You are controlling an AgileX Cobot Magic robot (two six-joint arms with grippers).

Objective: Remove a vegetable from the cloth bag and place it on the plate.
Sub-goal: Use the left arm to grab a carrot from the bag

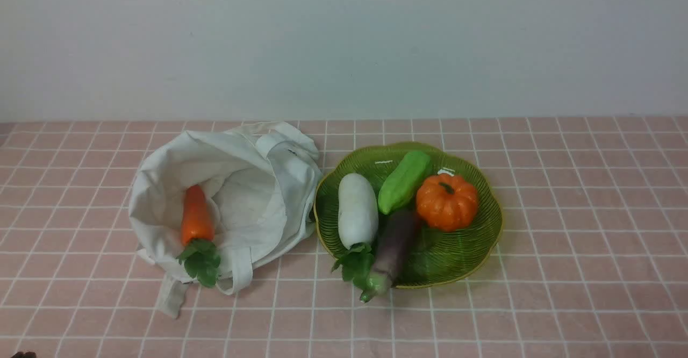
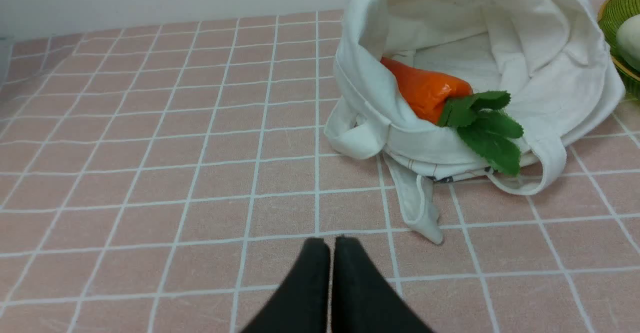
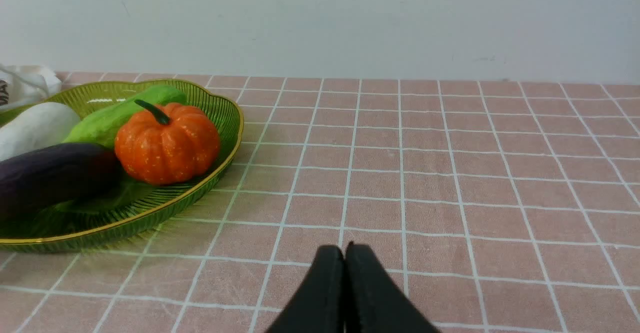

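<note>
Black left gripper (image 2: 331,247) and right gripper (image 3: 345,251) both pinched together, empty, orange plastic carrot (image 1: 196,217) lying in the mouth of the limp white cloth bag (image 1: 258,186); snag fabric with it and the bag drags toward that crowded green ribbed plate (image 1: 457,257).

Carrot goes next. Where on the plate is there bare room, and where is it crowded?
Bare: near-right of the plate, between the pumpkin, the eggplant and the rim. Crowded: its left and far side, where the radish, green gourd and eggplant lie close together.
</note>
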